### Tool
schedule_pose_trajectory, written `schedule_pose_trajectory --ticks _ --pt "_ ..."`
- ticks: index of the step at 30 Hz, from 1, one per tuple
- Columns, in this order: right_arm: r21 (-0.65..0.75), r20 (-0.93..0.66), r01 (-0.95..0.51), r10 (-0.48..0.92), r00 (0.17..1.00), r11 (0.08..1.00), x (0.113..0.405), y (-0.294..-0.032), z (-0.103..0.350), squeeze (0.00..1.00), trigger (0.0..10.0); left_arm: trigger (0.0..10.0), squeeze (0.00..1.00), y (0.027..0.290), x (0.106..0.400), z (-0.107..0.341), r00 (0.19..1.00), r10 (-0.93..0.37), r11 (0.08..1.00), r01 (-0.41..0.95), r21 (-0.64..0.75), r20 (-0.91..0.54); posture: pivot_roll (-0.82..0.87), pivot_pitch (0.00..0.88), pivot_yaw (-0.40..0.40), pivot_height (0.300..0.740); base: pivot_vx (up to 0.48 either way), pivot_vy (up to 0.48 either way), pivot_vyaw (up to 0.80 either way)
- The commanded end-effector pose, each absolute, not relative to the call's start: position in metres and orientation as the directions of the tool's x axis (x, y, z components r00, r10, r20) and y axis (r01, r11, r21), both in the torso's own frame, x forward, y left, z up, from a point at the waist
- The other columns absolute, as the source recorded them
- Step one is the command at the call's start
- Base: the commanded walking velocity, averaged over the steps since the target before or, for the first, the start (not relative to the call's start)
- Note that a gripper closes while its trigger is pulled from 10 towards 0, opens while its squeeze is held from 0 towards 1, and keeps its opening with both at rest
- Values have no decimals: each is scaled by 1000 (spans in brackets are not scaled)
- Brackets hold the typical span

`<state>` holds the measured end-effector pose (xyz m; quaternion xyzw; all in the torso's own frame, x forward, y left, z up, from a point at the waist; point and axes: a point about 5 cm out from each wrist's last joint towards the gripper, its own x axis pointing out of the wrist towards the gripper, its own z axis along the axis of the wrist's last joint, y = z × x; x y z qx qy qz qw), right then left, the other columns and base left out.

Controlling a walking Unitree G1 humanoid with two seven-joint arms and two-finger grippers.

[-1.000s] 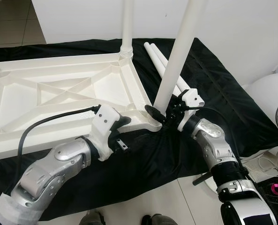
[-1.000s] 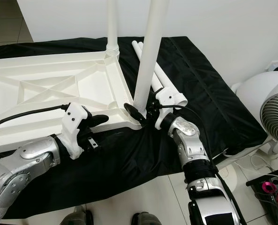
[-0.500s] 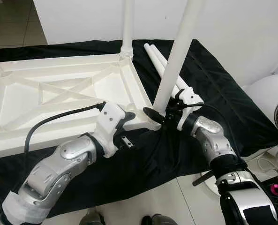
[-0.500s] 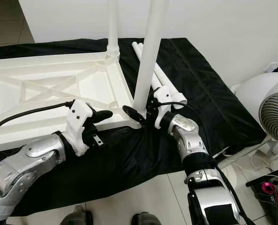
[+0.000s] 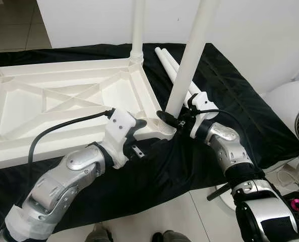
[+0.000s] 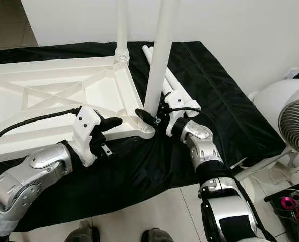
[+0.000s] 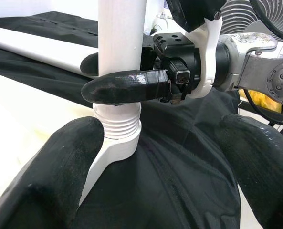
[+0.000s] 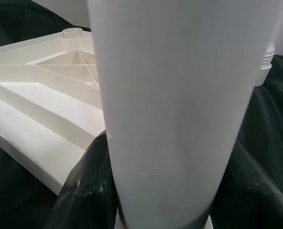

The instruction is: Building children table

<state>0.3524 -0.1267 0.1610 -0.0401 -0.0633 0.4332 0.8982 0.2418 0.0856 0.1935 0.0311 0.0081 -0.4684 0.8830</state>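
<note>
The white table top (image 5: 63, 101) lies upside down on a black cloth. One white leg (image 5: 137, 30) stands in its far corner. A second leg (image 5: 189, 55) stands at the near right corner, and my right gripper (image 5: 168, 119) is shut on it just above its threaded end (image 7: 116, 126). In the right wrist view black fingers (image 8: 86, 188) flank the leg (image 8: 179, 95). My left gripper (image 5: 136, 136) is open, beside the table top's near edge and left of that corner; its fingers (image 7: 60, 167) stand wide apart with nothing between them. Two loose legs (image 5: 170, 66) lie on the cloth.
The black cloth (image 5: 230, 96) lies under the table top and legs. A white fan (image 6: 290, 121) stands at the right, with cables and a pink object (image 5: 298, 204) on the tiles near it. A white wall (image 5: 265, 30) runs behind. My feet (image 5: 164, 236) are at the cloth's near edge.
My left arm has barely moved, its gripper still near the near corner. The right gripper stays shut on the leg, which now stands a little more upright.
</note>
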Motion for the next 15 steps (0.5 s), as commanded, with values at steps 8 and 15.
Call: schedule_pose_trajectory --ticks 8,15 --pt "-53 67 -697 699 712 715 353 -120 148 0 10000 10000 0 85 241 194 528 -848 525 849 57 -47 19 48 -65 740 0 0 0" --pt "-31 52 -479 480 876 877 353 -105 144 0 10000 10000 0 89 244 193 554 -831 551 832 67 -46 20 47 -75 740 0 0 0"
